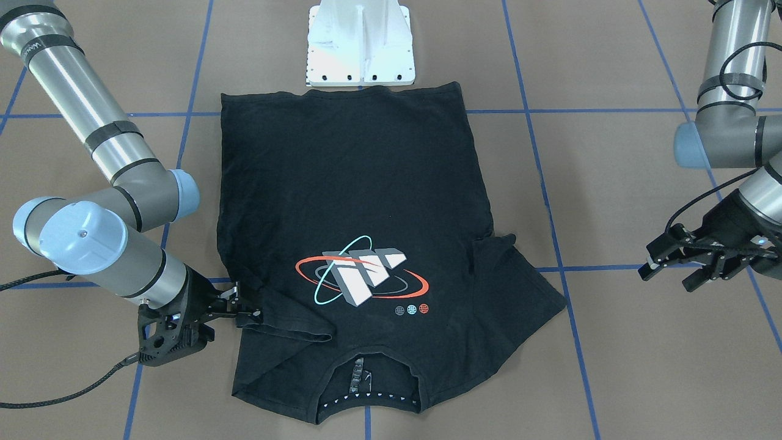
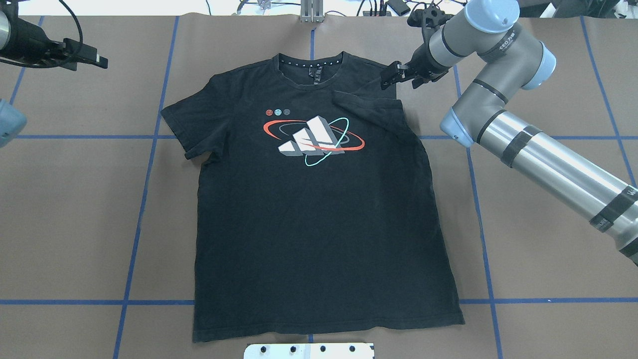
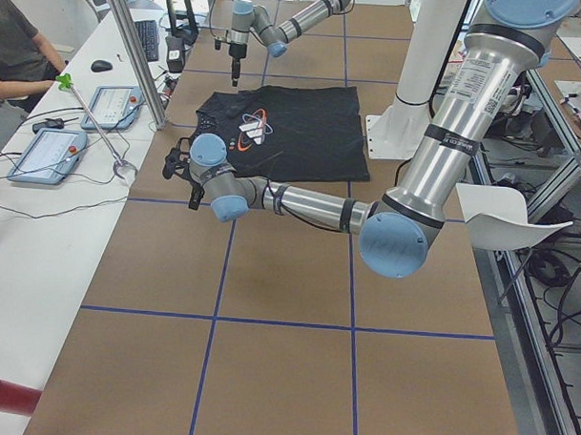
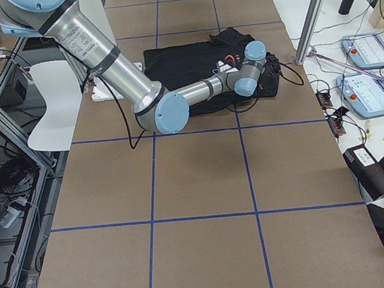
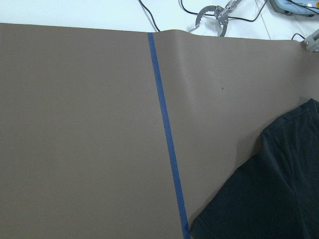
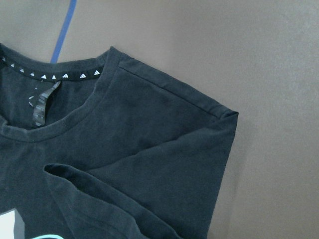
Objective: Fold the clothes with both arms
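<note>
The right gripper (image 1: 247,313), beside the T-shirt (image 1: 360,208), has its fingers spread at its folded-in sleeve; the left gripper (image 1: 681,260) waits apart, fingers spread.

No words can be read; the T-shirt (image 2: 319,199) bears only a three-slanted-block logo (image 2: 311,140)

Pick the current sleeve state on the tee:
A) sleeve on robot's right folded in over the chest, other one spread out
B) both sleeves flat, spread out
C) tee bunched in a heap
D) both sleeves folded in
A: on the T-shirt, the sleeve by the right gripper lies folded inward toward the print; the opposite sleeve lies spread on the table.
</note>
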Motion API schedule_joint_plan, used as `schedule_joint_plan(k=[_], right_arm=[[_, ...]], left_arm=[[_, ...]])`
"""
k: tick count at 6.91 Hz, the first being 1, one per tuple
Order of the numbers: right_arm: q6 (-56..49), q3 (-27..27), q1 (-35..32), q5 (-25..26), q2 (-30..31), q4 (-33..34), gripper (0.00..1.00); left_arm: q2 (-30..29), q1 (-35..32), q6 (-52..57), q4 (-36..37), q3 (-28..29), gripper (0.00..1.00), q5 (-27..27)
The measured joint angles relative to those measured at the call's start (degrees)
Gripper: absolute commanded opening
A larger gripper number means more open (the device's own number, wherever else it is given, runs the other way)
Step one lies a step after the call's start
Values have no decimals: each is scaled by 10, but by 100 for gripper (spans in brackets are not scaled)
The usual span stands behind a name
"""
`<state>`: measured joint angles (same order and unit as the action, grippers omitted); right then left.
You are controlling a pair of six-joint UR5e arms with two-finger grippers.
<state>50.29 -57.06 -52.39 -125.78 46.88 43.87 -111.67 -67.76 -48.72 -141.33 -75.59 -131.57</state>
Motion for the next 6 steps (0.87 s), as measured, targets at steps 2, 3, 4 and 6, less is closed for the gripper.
schedule_joint_plan(k=[2, 3, 4, 6], right_arm=[[0, 17, 7, 0, -1, 0, 83], [0, 23, 9, 0, -2, 1, 80], [1, 26, 11, 1, -3, 1, 67], [2, 28, 16, 1, -4, 2, 58]], left_arm=[[1, 0, 0, 0, 0, 100, 0], [1, 0, 1, 0, 0, 100, 0], [2, 0, 1, -1, 0, 100, 0], [3, 0, 2, -1, 0, 100, -1]])
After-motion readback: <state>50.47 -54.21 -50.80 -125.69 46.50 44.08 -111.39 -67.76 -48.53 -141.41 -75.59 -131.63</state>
